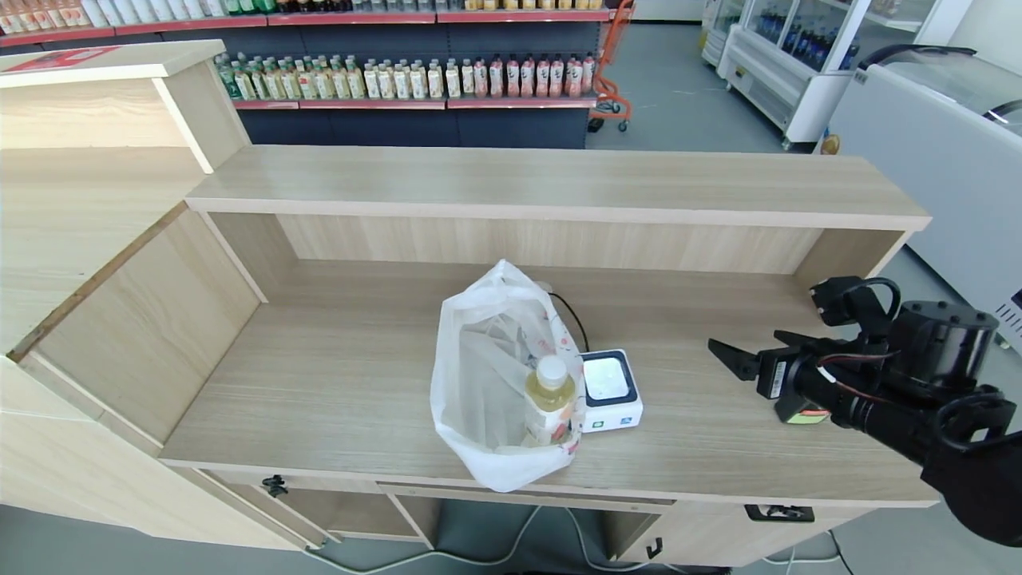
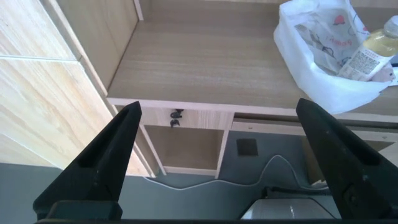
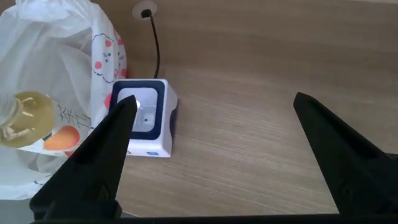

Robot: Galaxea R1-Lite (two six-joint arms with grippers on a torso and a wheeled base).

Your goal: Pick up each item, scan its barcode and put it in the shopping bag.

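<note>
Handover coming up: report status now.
Left gripper open, empty. Right gripper open, over counter. Bottle in shopping bag beside scanner. Nothing blocking.

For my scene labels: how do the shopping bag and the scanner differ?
The shopping bag is soft, crumpled and tall, holding a bottle; the scanner is a low rigid box. The shopping bag is translucent white; the scanner has a dark-framed top. Both stand side by side on the counter.
</note>
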